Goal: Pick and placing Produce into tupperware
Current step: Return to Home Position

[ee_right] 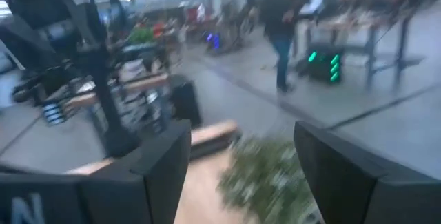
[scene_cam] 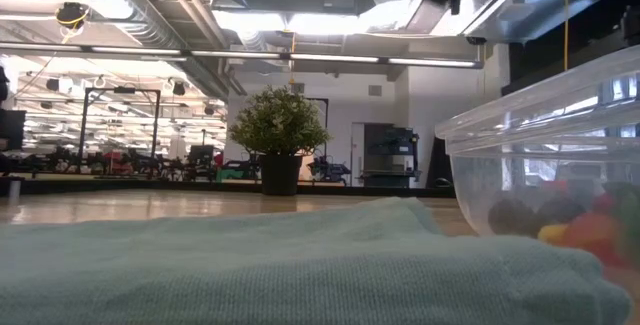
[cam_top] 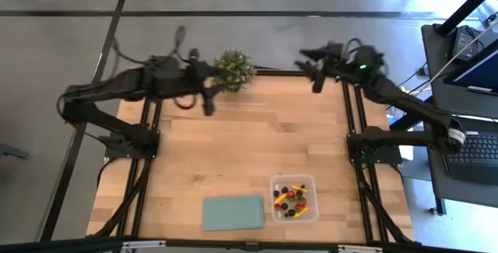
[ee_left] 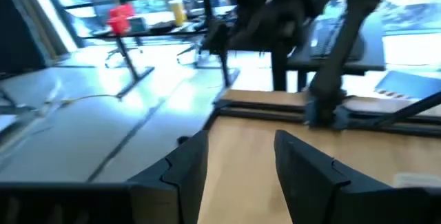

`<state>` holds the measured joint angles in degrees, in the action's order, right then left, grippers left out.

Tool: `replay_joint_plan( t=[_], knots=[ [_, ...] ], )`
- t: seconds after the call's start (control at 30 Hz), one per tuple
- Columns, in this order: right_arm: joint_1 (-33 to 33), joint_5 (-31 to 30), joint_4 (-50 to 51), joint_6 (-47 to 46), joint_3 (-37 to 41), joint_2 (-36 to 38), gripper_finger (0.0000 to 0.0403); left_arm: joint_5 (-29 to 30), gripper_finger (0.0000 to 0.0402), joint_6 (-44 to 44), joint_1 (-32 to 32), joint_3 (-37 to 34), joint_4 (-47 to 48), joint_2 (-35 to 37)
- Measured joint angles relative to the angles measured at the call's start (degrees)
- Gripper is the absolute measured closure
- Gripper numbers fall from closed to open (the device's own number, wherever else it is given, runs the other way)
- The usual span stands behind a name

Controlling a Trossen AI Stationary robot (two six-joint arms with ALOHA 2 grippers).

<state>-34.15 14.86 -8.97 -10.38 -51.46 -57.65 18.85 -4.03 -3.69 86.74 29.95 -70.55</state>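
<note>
The clear tupperware [cam_top: 293,198] stands near the table's near edge, right of centre, and looms at the right of the low view [scene_cam: 540,145]. The produce [cam_top: 291,200] lies inside it: red, dark and yellow-orange pieces, seen through the wall [scene_cam: 580,227]. My left gripper [cam_top: 208,103] hangs open above the table's far left part, beside the potted plant; its fingers stand apart in the left wrist view [ee_left: 241,162]. My right gripper [cam_top: 315,78] is open over the far right corner, with its fingers apart in the right wrist view [ee_right: 241,162]. Both are far from the tupperware and hold nothing.
A bushy potted plant [cam_top: 233,69] stands at the far edge between the two grippers. A flat pale-green sheet [cam_top: 233,212] lies left of the tupperware at the near edge. Bare wood [cam_top: 249,140] spans the table's middle. A person [ee_right: 279,17] walks in the room beyond.
</note>
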Motion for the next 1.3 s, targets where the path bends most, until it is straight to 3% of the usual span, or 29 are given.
replay_joint_plan(
  t=[0.13,0.3,0.57,0.77,1.0,1.3],
  knots=[
    [-2.6,-5.3,8.8,5.9,-4.3,5.8,0.0144,3.2,0.0248,-1.1,-0.1,-5.1,1.1,8.6],
    [-2.9,-14.7,15.8,7.1,-0.1,14.9,0.0144,7.0,0.0255,-0.5,-0.1,-18.7,-5.0,21.9],
    [-2.8,-14.8,14.3,4.6,14.6,26.9,0.0144,7.9,0.0261,1.6,-0.1,-42.0,-15.2,40.1],
    [-2.8,-14.8,11.3,1.2,25.1,35.8,0.0144,10.3,0.0253,5.7,0.0,-55.2,-19.9,51.1],
    [-2.8,-14.8,9.8,-0.2,32.0,44.2,0.0144,10.6,0.0245,8.2,0.0,-63.7,-20.7,61.1],
    [-2.8,-14.8,8.0,-2.3,38.1,50.3,0.0144,13.7,0.0257,8.5,0.0,-68.6,-20.5,69.0]
  ],
)
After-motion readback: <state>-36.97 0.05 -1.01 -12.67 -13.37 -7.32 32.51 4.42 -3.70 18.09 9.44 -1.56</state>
